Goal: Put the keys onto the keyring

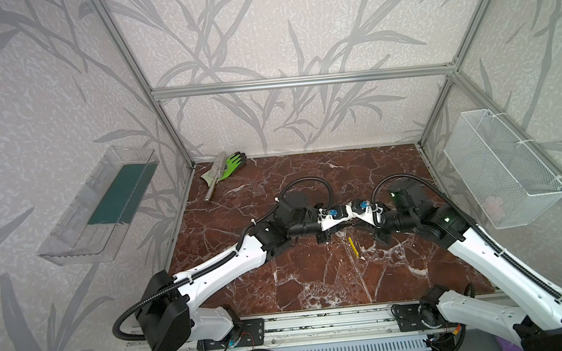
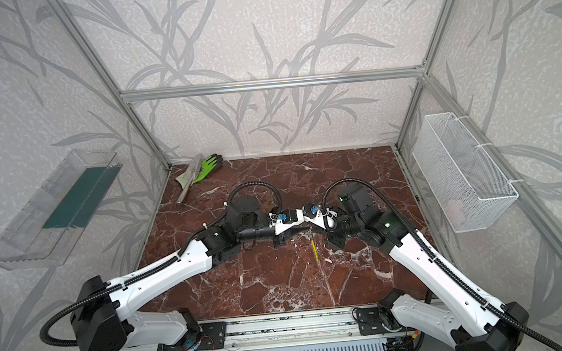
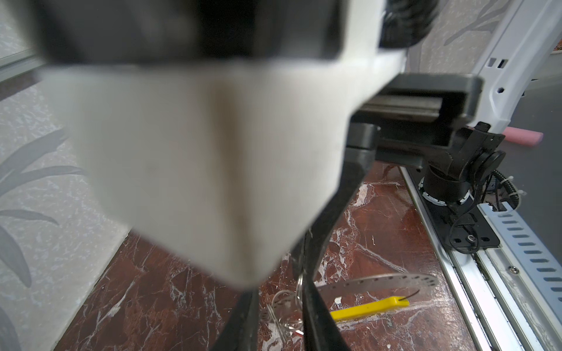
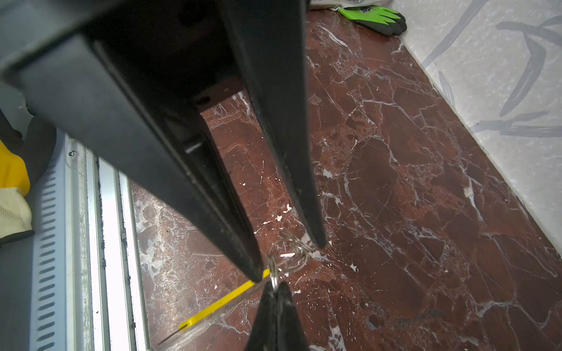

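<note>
Keyring (image 4: pixel 274 270) was pinched in the jaws of the right gripper (image 4: pixel 275 287); we saw the left gripper (image 4: pixel 289 259) narrowly parted beside it.

- Both top views are evenly, softly lit, with wide-angle stretch toward the edges.
- Table (image 1: pixel 316 277): mild sheen, faint soft shadows.
- Left wrist view: near white housing (image 3: pixel 197 152) badly blurred.
- Right wrist view: left tool (image 4: pixel 289 261) slightly soft.

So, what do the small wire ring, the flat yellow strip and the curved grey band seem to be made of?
Small silver wire ring, pinched by the right claw: probably steel, bright glints. Flat yellow strip: likely plastic, even opaque colour, soft sheen. Curved grey band with small holes: seems thin metal, matt brushed look; not certain.
</note>
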Motion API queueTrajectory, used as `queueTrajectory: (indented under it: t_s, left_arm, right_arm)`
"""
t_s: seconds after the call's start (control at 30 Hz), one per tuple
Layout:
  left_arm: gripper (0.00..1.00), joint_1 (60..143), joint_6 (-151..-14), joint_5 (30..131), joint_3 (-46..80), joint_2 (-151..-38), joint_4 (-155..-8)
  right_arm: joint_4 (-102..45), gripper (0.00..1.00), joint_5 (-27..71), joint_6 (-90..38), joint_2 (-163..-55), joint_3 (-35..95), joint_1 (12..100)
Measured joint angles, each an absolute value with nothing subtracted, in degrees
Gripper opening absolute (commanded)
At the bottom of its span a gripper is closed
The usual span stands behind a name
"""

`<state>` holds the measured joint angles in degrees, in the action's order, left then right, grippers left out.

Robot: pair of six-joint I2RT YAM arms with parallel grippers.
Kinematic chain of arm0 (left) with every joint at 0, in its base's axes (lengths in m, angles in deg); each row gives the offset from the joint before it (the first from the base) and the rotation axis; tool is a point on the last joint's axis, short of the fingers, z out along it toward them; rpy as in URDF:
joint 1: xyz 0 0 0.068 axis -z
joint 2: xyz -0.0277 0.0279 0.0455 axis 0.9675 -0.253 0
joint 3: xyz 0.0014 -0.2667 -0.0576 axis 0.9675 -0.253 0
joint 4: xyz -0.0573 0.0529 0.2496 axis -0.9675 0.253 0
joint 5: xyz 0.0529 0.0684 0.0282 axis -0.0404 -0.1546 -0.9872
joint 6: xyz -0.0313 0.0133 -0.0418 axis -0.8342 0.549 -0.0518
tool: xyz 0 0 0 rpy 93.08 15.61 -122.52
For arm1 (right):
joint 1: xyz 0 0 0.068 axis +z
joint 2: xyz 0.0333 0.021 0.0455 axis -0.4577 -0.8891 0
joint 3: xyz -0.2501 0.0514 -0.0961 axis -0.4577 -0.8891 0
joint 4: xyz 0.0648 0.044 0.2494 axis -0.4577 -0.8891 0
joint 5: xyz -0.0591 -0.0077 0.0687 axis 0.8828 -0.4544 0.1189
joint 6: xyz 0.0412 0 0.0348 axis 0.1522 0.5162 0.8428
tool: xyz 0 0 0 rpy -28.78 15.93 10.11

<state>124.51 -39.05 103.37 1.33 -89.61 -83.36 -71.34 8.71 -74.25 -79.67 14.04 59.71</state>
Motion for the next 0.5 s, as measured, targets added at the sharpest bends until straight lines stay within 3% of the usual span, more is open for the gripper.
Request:
queueTrajectory:
  t_s: [0.5]
  left_arm:
    - [0.29, 122.9, -44.9, 106.0, -2.8, -89.1, -89.6]
  right_arm:
    - [-61.8, 0.0, 6.3, -74.1, -72.5, 7.1, 59.5]
